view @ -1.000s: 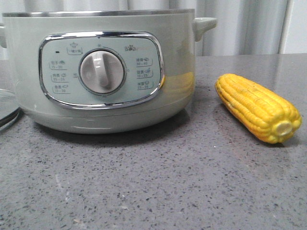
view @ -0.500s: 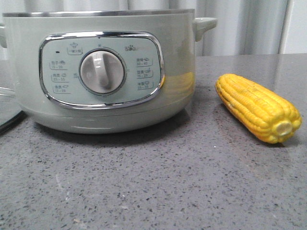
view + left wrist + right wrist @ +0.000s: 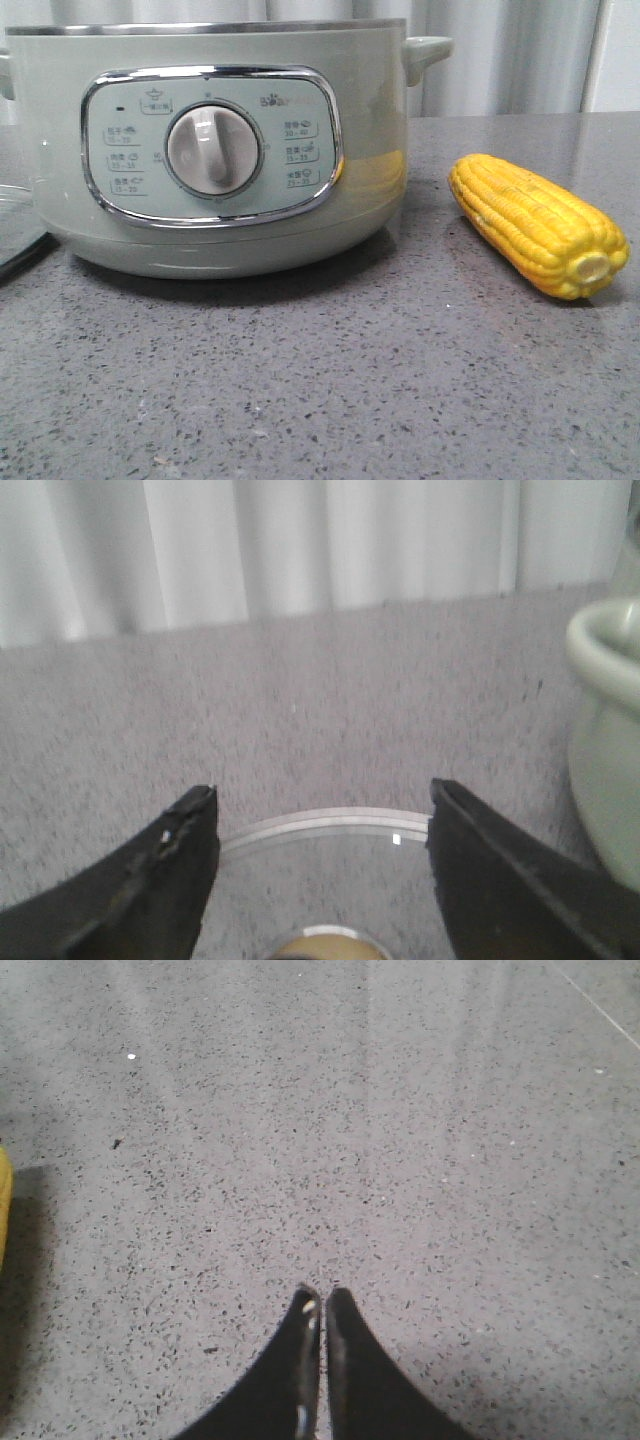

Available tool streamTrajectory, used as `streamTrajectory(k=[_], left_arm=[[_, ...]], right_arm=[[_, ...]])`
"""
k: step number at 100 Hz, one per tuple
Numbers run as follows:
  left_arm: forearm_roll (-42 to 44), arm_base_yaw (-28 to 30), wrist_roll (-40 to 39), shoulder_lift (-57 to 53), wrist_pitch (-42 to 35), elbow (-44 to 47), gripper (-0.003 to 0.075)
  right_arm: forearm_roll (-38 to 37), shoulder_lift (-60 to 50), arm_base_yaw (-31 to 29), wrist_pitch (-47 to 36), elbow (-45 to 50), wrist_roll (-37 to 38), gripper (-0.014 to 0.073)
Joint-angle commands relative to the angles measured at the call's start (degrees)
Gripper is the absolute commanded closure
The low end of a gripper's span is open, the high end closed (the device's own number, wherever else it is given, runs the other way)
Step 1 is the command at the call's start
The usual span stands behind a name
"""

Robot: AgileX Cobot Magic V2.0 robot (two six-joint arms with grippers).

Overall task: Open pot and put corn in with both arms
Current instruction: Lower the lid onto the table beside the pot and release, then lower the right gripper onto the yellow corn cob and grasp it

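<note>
Leftmost, a glass lid (image 3: 320, 865) is seen lying on the worktop (image 3: 320, 390) beneath the wide-spread left pincer (image 3: 320, 810). At centre, the pot (image 3: 210, 150) appears uncovered. At its 3 o'clock, the corn (image 3: 538, 224) lies ungrasped; the right pincer (image 3: 321, 1300) is closed, empty.

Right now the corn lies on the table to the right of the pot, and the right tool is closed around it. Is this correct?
Not quite. The corn does lie on the table to the right of the pot, but the right tool is closed on nothing. The right wrist view shows its fingers shut together over bare table, with only a yellow edge of the corn off to one side.
</note>
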Motion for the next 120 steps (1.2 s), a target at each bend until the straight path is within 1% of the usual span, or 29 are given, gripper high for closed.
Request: streamTrajectory(k=[1, 11, 19, 30, 36, 42, 48, 56, 61, 72, 89, 96, 109, 120], left_arm=[[0.3, -0.4, -0.1, -4.4, -5.0, -1.7, 0.0323], [0.3, -0.4, -0.1, -9.7, -4.2, -1.7, 0.0323], [0.3, -0.4, -0.1, -14.3, -1.7, -1.7, 0.0323], [0.9, -0.4, -0.1, -20.8, 1.8, -1.7, 0.0324], [1.6, -0.4, -0.1, -24.1, 2.3, -1.7, 0.0334], [2.1, -0.4, -0.1, -26.7, 2.3, -1.7, 0.0364], [2.3, -0.4, -0.1, -29.2, 3.0, -2.1, 0.0407], [2.3, -0.4, -0.1, -31.5, 8.1, -4.0, 0.0484], [2.4, -0.4, -0.1, -32.4, 11.4, -5.6, 0.0533], [2.4, -0.4, -0.1, -33.4, 15.7, -8.5, 0.0636], [2.4, -0.4, -0.1, -33.5, 15.6, -9.8, 0.0742], [2.4, -0.4, -0.1, -33.5, 15.8, -9.8, 0.0741], [2.4, -0.4, -0.1, -33.5, 15.9, -9.8, 0.0741], [2.4, -0.4, -0.1, -33.5, 15.9, -9.8, 0.0741]], right_arm=[[0.1, 0.9, 1.1, -4.1, -1.6, -0.1, 0.0667], [0.1, 1.5, 4.1, -3.7, -2.3, -0.1, 0.0667], [0.3, 3.0, 6.4, -2.2, -4.0, -0.1, 0.0667], [0.3, 6.3, 9.8, 3.0, -8.6, -0.1, 0.0663], [0.4, 9.1, 11.6, 6.3, -11.8, -0.1, 0.0633], [1.0, 11.8, 13.7, 9.1, -14.8, -0.1, 0.059], [1.4, 15.2, 15.6, 11.8, -18.2, -0.1, 0.0528], [1.8, 19.3, 18.3, 14.4, -21.9, -0.1, 0.0448], [2.0, 22.1, 19.7, 15.9, -24.1, -0.1, 0.0413], [2.0, 28.0, 22.5, 18.3, -28.8, -0.1, 0.0356], [3.5, 37.0, 24.3, 22.0, -35.3, -0.1, 0.0278], [4.8, 40.2, 24.3, 23.7, -37.5, -0.1, 0.0258], [8.0, 45.5, 24.3, 27.0, -40.9, -0.1, 0.0258], [8.8, 49.5, 24.3, 27.9, -42.7, -0.1, 0.0258]])
